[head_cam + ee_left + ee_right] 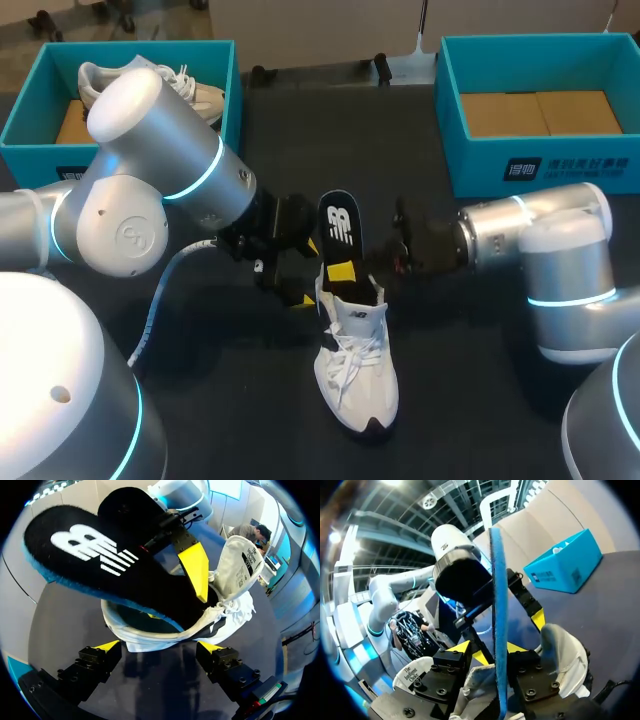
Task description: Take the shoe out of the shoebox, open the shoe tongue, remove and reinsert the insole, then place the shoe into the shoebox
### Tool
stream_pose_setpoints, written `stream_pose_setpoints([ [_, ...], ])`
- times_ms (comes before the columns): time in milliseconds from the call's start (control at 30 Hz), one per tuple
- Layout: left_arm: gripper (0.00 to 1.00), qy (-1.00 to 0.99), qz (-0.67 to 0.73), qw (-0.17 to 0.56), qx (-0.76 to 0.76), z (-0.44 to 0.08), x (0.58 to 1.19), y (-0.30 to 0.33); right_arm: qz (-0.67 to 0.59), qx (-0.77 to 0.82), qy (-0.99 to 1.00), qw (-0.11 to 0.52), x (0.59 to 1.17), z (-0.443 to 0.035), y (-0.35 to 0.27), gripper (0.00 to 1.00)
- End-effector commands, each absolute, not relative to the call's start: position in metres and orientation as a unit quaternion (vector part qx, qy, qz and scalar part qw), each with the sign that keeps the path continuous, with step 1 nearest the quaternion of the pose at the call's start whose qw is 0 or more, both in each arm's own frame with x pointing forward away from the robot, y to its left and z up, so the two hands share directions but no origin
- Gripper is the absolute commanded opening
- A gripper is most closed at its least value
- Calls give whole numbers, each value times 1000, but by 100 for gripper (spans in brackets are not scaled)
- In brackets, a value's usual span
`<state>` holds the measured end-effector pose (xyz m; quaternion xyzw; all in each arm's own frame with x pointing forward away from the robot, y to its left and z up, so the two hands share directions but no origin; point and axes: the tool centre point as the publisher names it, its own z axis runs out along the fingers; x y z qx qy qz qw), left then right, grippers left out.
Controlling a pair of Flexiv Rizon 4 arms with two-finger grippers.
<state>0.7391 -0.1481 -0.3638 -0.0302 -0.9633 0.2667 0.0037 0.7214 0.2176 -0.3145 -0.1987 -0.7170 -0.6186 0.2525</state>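
Observation:
A white shoe (pixel 355 375) lies on the dark table, toe toward me. Its black insole (pixel 338 225) with a blue edge sticks up out of the heel opening, tilted away. My right gripper (pixel 350 272) comes in from the right and stands open around the insole (pixel 498 625). One of its yellow fingertips (pixel 196 570) stands a little clear of the insole's (pixel 115 565) top face. My left gripper (pixel 159 647) is wide open just left of the shoe's heel (pixel 150 637), holding nothing. In the head view the left gripper (pixel 298 270) sits left of the insole. The tongue (pixel 240 565) stands upright.
A teal shoebox (pixel 150 48) at the back left holds a second white shoe (pixel 190 88). Another teal shoebox (pixel 540 165) at the back right shows only its cardboard floor. A cable (pixel 165 300) hangs from my left arm.

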Motion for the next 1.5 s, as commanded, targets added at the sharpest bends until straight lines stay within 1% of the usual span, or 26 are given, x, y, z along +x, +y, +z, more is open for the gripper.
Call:
stream_pose_setpoints([
  [33,100,-963,267,2,-30,-365,738,-148,-621,-203,-715,249,725,-311,218,36],
  [67,100,-963,267,2,-30,-365,738,-148,-621,-204,-715,249,726,-311,218,36],
  [133,100,-963,267,2,-30,-365,738,-148,-623,-206,-712,248,728,-310,219,29],
  [267,100,-963,267,2,-30,-365,738,-148,-633,-216,-703,242,729,-310,219,26],
  [333,100,-963,267,2,-30,-365,738,-148,-640,-222,-696,239,730,-310,217,19],
  [367,100,-963,267,2,-30,-365,738,-148,-642,-228,-692,236,731,-311,216,14],
  [400,100,-963,267,2,-30,-365,738,-148,-644,-234,-689,235,732,-311,215,6],
  [433,100,-963,267,2,-30,-365,738,-148,-646,-238,-686,237,733,-313,214,0],
  [667,100,-963,267,2,-30,-365,738,-148,-631,-266,-683,255,728,-329,214,0],
  [900,100,-963,267,2,-30,-365,738,-148,-608,-291,-681,285,712,-342,210,0],
  [1100,100,-963,267,2,-30,-365,738,-148,-596,-289,-689,296,698,-348,212,0],
  [1133,100,-963,267,2,-30,-365,738,-148,-597,-288,-688,296,698,-348,212,4],
  [1267,100,-963,267,2,-30,-365,738,-148,-606,-278,-689,284,698,-342,211,37],
  [1300,100,-963,267,2,-30,-365,738,-148,-607,-275,-691,280,699,-340,211,43],
  [1400,100,-963,267,2,-30,-365,738,-148,-613,-262,-696,266,702,-333,212,47],
  [1500,100,-963,267,2,-30,-365,738,-148,-621,-249,-698,254,706,-326,212,46],
])
